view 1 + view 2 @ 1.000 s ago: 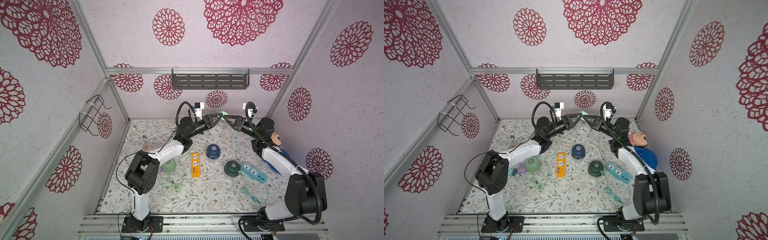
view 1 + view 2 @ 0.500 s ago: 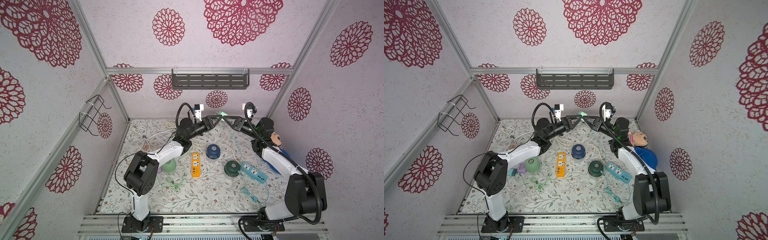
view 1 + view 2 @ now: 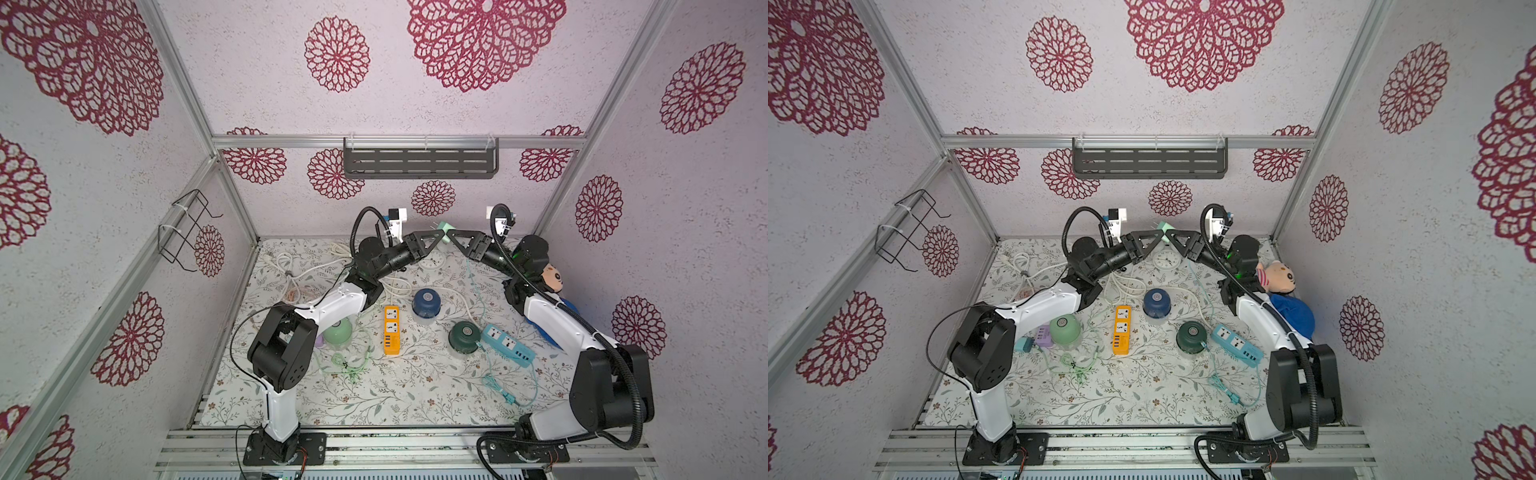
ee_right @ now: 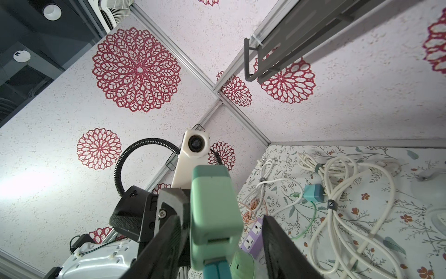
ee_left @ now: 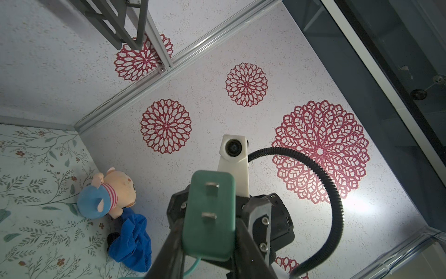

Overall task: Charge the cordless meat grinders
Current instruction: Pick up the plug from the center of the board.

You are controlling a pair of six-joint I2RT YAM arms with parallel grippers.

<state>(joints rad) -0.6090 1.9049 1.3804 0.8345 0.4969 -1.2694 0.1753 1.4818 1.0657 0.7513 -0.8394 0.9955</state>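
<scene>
- Since the three grinders stand upright and well apart on the table, none looks in need of lifting. The mint grinder is by the left arm, the navy grinder mid-table, and the dark green grinder just beside the blue power strip.
- Each is a smooth dome over a clear cup. I judge them squat and steady, slippery on top, and best steadied by the sides.
- The plug, a small mint block with two metal prongs, is the part being handled. It looks hard, light and flat-sided, so a pinch across its flat faces, clear of the prongs, should hold it.
- Its teal cable looks limp and may drag or snag on the white cords below. I cannot tell where its far end goes.
- The left claw pinches the plug in the air near the back wall.
- The right claw is spread around the same plug, with a clear gap at one finger. Whether the other finger touches it I cannot tell.
- The orange power strip lies sockets-up between the mint and navy grinders.
</scene>
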